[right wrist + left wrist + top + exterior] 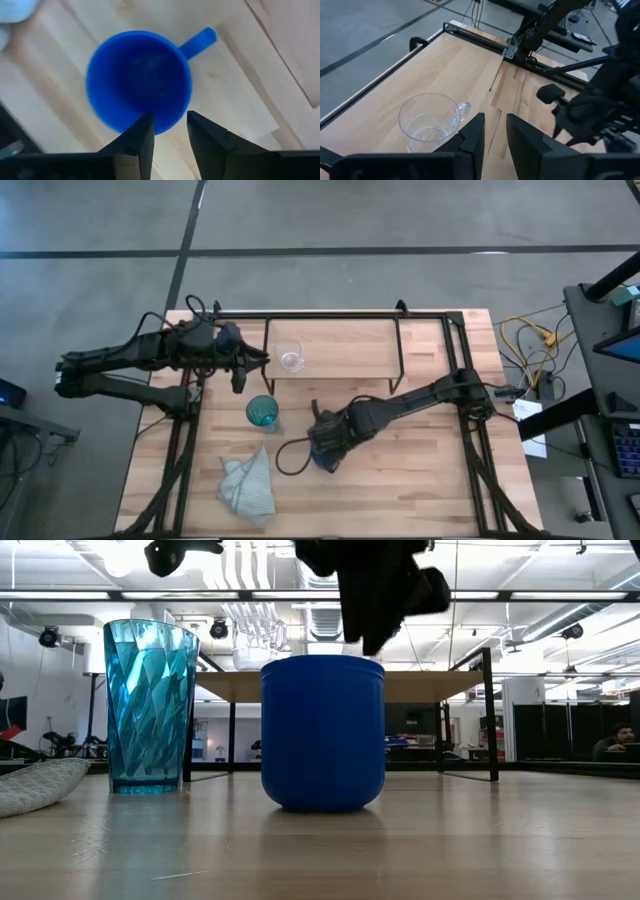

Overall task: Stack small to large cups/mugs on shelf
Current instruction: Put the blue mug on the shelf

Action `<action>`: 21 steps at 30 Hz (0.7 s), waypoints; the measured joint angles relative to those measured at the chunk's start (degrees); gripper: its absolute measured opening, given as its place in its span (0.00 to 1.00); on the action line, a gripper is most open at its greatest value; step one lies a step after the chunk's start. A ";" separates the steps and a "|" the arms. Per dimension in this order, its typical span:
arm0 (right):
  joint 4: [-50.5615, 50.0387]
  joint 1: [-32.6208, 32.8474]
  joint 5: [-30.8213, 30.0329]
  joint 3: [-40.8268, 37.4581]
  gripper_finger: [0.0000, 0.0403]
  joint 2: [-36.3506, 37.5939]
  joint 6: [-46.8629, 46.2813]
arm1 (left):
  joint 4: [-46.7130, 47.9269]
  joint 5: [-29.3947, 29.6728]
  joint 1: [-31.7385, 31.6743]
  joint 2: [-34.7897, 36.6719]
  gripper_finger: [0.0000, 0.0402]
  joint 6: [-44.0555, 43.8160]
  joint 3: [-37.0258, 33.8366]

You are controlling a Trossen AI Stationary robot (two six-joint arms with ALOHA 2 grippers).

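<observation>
Blue mug (pixel 322 457) stands on the bench (pixel 420 470) at lower centre, right gripper (pixel 318 448) above it, jaws narrowly parted, empty; teal tumbler (pixel 262 413) left of it; glass cup (pixel 291 357) on the shelf (pixel 350 345), left gripper (pixel 262 358) just beside, jaws slightly open, empty.

Surroundings: open workshop, grey concrete floor (pixel 400 215).
White ceiling ducts (pixel 245 570) and strip lights (pixel 560 595) are running overhead; dark seam lines are crossing the floor; a person (pixel 622 738) is sitting far right; yellow cables (pixel 530 340) are lying beside the light wood table (pixel 420 480).
</observation>
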State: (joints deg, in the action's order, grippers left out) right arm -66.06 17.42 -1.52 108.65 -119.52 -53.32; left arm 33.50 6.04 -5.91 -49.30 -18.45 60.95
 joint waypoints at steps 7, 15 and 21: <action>2.70 -0.31 0.17 -3.45 0.28 0.00 -6.93 | 0.01 -0.01 0.00 2.56 0.16 2.78 -0.01; 6.01 -0.32 0.23 -4.96 0.25 0.00 -8.24 | 0.02 -0.02 0.00 5.63 0.16 2.83 -0.02; 6.68 -0.47 0.00 -7.48 0.19 0.00 -8.64 | 0.00 -0.02 0.00 7.39 0.16 2.83 -0.04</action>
State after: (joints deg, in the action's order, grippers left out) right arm -59.37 16.95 -1.52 101.17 -119.52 -61.95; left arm 33.50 6.02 -5.91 -41.91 -15.62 60.90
